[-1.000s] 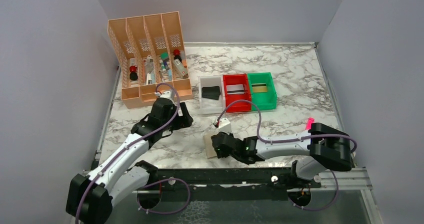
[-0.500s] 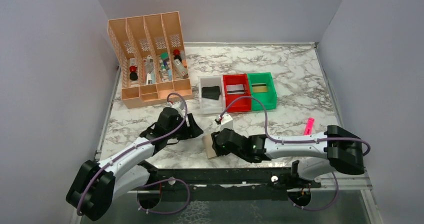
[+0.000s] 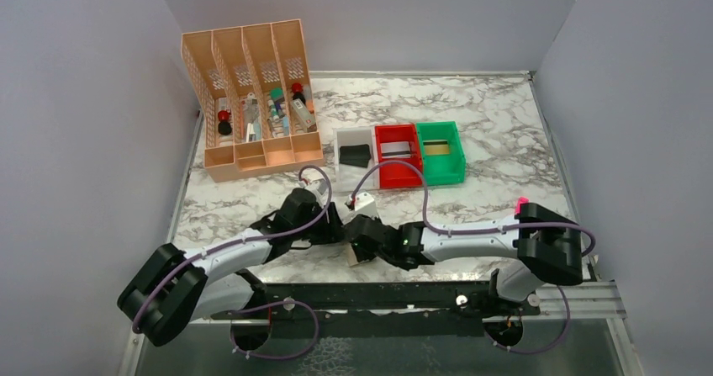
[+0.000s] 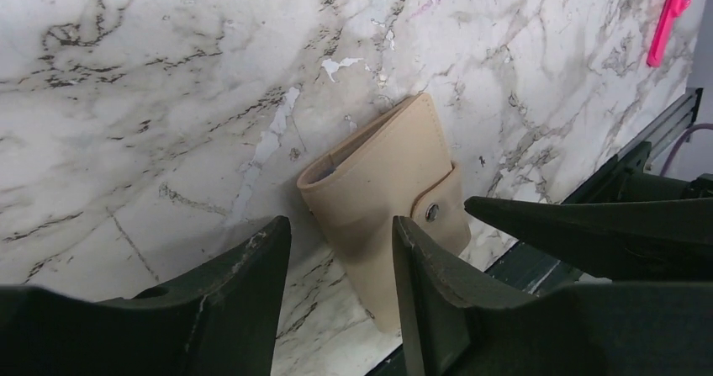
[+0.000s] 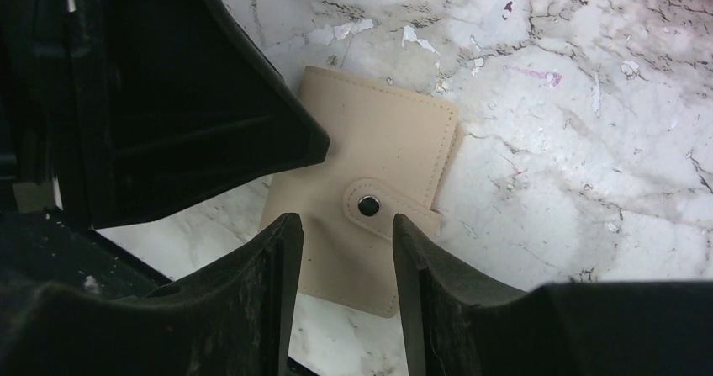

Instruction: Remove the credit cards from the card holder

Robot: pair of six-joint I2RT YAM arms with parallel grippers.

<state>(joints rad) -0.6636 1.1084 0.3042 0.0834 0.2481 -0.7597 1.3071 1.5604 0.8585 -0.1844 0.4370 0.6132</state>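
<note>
The card holder (image 5: pixel 378 157) is a tan wallet lying flat on the marble near the table's front edge, folded shut with its tab snapped down. In the top view only a tan corner of the card holder (image 3: pixel 354 255) shows under the two grippers. My left gripper (image 4: pixel 340 225) hovers at its left end, jaws apart, with the card holder (image 4: pixel 382 182) just beyond the tips. My right gripper (image 5: pixel 340 220) stands open over the holder's near edge, by the snap. No credit cards show in the holder. A black card (image 3: pixel 355 154) lies in the white bin and a grey card (image 3: pixel 398 149) in the red bin.
A white bin (image 3: pixel 343 177), a red bin (image 3: pixel 382 177) and a green bin (image 3: pixel 458 167) stand in a row behind the grippers. The tall orange desk organiser (image 3: pixel 252 98) is at the back left. A pink marker (image 3: pixel 520 202) lies at the right. Both grippers crowd the same spot.
My left arm has swung right and down to the card holder, and its jaws have narrowed. My right gripper has shifted slightly left over the holder. The holder has stayed put.
</note>
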